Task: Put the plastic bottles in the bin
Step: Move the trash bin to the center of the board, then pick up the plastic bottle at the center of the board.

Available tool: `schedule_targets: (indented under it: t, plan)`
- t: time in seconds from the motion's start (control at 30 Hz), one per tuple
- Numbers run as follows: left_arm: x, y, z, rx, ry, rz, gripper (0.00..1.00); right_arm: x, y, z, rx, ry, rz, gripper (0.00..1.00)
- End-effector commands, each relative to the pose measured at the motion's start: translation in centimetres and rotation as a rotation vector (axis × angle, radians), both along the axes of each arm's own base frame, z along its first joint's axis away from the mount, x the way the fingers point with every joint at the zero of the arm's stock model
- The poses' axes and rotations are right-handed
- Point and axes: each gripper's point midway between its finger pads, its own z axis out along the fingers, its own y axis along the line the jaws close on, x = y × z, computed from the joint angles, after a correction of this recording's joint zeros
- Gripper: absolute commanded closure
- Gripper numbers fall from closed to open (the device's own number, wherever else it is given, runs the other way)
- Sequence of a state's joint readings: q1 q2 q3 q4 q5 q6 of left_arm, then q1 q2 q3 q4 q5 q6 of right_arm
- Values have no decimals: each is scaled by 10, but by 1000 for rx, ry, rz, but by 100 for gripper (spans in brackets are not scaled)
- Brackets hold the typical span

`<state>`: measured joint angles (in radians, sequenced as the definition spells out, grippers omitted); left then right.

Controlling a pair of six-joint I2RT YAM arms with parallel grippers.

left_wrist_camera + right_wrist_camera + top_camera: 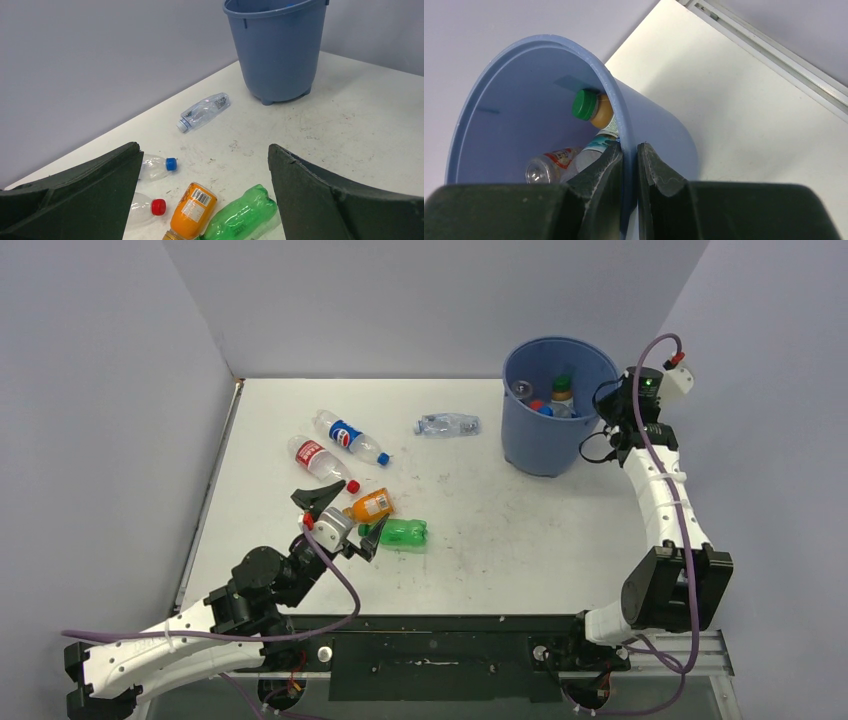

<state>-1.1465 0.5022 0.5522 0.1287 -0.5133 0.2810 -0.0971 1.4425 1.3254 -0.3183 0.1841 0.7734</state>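
The blue bin (540, 445) stands at the back right with several bottles inside, among them an orange juice bottle with a green cap (591, 107). My right gripper (612, 405) is shut on the bin's rim (609, 85), one finger inside and one outside. My left gripper (345, 517) is open and empty, well above an orange juice bottle (370, 506) and a green bottle (405, 533) lying side by side. In the left wrist view the left gripper (204, 150) frames the orange bottle (192, 210) and the green bottle (240, 215).
A red-capped bottle (318, 460) and a blue-labelled bottle (348, 437) lie left of centre. A crushed clear bottle (447, 425) lies left of the bin. Grey walls enclose the table on three sides.
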Motion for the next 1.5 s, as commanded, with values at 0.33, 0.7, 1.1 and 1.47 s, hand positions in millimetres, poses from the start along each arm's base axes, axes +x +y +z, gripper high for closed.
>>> schedule_targets:
  t: [0.33, 0.7, 1.1, 1.47]
  plan:
    - [1, 0, 9, -13, -21, 12, 4, 67, 5, 56, 88, -286, 39, 95]
    - [3, -3, 5, 8, -17, 11, 4, 86, 9, 61, 91, -282, 79, 84]
    - [1, -1, 9, -8, -17, 7, 4, 76, 16, 81, 70, -305, 129, 24]
    - [0, 0, 11, -14, -21, 1, 4, 56, 33, 130, -2, -366, 153, 2]
